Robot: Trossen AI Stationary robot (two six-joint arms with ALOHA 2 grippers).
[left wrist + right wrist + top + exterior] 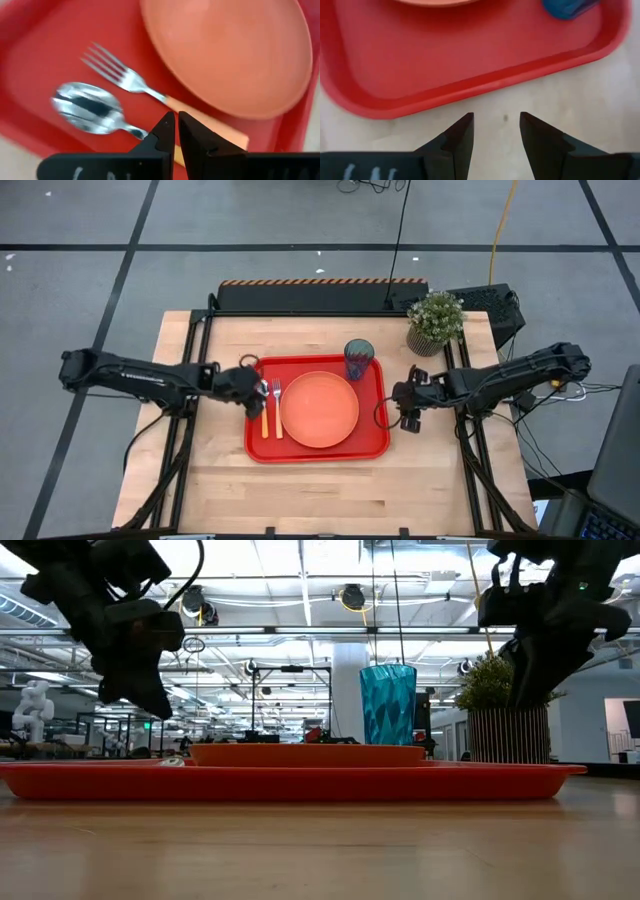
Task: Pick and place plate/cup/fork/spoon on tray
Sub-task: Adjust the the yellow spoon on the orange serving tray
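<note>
The wooden table (320, 850) is lying nearest the low camera, with the red tray (290, 782) sitting on it. On the tray, the orange plate (305, 754) and the teal cup (388, 703) are showing, a potted plant (505, 720) standing beyond them. Both grippers are hanging above the table.

From above, the plate (319, 409) is resting in the tray's (372, 442) middle, the cup (359, 359) standing in the far right corner. The fork (277, 408) and spoon (264, 412) are lying side by side just left of the plate. The left gripper (262, 393) is hovering over the spoon; the right gripper (404, 402) is waiting just off the tray's right edge, near the plant (435, 320).

In the left wrist view, the left gripper (176, 125) is showing its fingers nearly together, holding nothing, above the handles of the spoon (92, 108) and fork (125, 77).

In the right wrist view, the right gripper (496, 125) is standing partly open and empty over bare table beside the tray (470, 60).
</note>
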